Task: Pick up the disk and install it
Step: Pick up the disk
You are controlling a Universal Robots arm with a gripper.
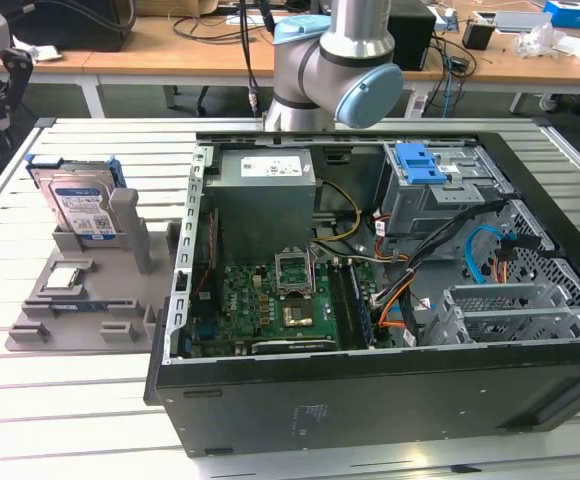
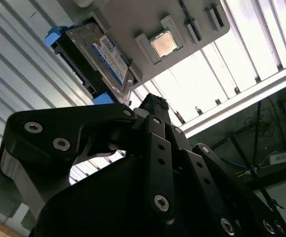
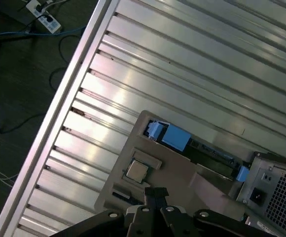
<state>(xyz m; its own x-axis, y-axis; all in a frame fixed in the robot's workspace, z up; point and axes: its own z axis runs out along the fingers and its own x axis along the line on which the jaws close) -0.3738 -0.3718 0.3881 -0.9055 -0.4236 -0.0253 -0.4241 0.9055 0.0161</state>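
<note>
The disk [image 1: 82, 205] is a silver hard drive with a white-and-blue label and blue side rails. It stands tilted in a slot at the back of a grey holder [image 1: 100, 300] on the exterior view's left. Both wrist views look down on the disk [image 2: 101, 59] [image 3: 202, 148] from well above. My black gripper [image 2: 153, 101] [image 3: 156, 191] hangs high over the holder, clear of the disk. Its fingers meet at one tip with nothing between them. The arm's lower joints [image 1: 335, 60] stand behind the computer case.
An open computer case [image 1: 370, 300] lies on the slatted aluminium table [image 1: 50, 400], with a blue-topped grey drive bay [image 1: 420, 160] at its back right. A small square silver chip [image 1: 65, 280] [image 3: 137, 170] sits in the holder. Desks and cables lie behind.
</note>
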